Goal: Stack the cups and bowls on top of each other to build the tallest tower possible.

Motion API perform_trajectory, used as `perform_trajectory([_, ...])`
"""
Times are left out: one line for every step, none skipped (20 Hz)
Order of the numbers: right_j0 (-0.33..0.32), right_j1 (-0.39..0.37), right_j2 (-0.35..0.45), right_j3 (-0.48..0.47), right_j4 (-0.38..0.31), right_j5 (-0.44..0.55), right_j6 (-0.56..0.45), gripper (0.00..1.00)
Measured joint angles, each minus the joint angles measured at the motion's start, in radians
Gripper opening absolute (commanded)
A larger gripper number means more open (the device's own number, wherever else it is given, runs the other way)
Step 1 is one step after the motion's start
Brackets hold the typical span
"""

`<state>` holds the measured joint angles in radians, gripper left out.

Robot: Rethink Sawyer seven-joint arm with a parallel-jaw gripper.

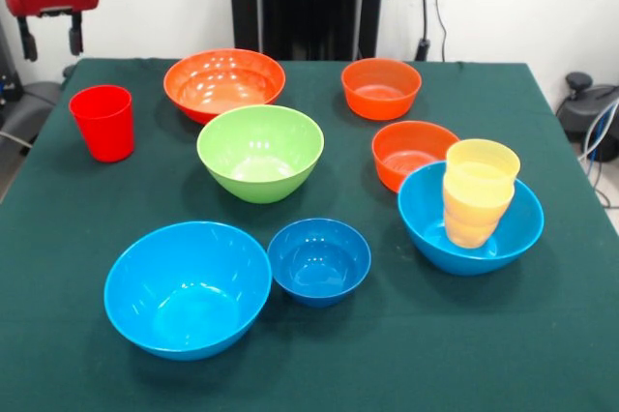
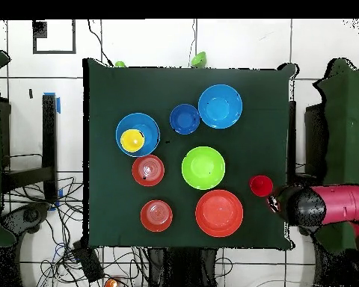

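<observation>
Here, the red and black gripper [image 1: 50,42] is hovering off the green cloth table's [image 1: 387,354] corner, its two short fingers parted with nothing between them.
Beyond the jaws, the large glossy orange plastic bowl [image 1: 224,83] is sitting nearest among the bowls, the large green plastic bowl [image 1: 260,152] farther on, and the light-blue plastic bowl [image 1: 471,218] holding nested yellow cups [image 1: 479,191] farthest; the small red plastic tumbler [image 1: 103,122] is standing just below the jaws.

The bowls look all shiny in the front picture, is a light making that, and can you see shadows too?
Front view: pale glare patches sit inside the large glossy green plastic bowl and the large orange plastic bowl, so light seems to come from above; soft dark shadows lie on the green tablecloth beside them. Overhead view: the green bowl looks flat, with much fainter shine.
</observation>
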<state>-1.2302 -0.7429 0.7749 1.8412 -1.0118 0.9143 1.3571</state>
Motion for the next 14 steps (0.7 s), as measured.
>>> perform_trajectory([-0.003, 0.002, 0.005, 0.0, 0.006, -0.003, 0.0, 1.0])
perform_trajectory([-0.011, 0.007, 0.016, 0.0, 0.019, -0.008, 0.0, 1.0])
perform_trajectory([-0.02, 0.012, 0.03, 0.001, 0.036, -0.012, 0.0, 1.0])
perform_trajectory([-0.034, 0.019, 0.049, 0.001, 0.059, -0.018, 0.0, 1.0])
perform_trajectory([-0.049, 0.029, 0.068, 0.001, 0.084, -0.024, 0.0, 1.0])
perform_trajectory([-0.067, 0.041, 0.089, 0.002, 0.109, -0.03, 0.0, 1.0])
perform_trajectory([-0.079, 0.05, 0.102, 0.001, 0.126, -0.034, 0.0, 1.0])
perform_trajectory([-0.09, 0.06, 0.114, 0.002, 0.138, -0.036, 0.0, 1.0])
perform_trajectory([-0.098, 0.066, 0.122, 0.002, 0.146, -0.038, 0.0, 1.0])
perform_trajectory([-0.103, 0.072, 0.128, 0.002, 0.15, -0.039, 0.0, 1.0])
perform_trajectory([-0.113, 0.084, 0.137, 0.002, 0.157, -0.041, 0.0, 1.0])
perform_trajectory([-0.12, 0.093, 0.143, 0.002, 0.159, -0.041, 0.0, 1.0])
perform_trajectory([-0.126, 0.102, 0.15, 0.002, 0.16, -0.041, 0.0, 1.0])
perform_trajectory([-0.13, 0.109, 0.154, 0.002, 0.16, -0.041, 0.0, 1.0])
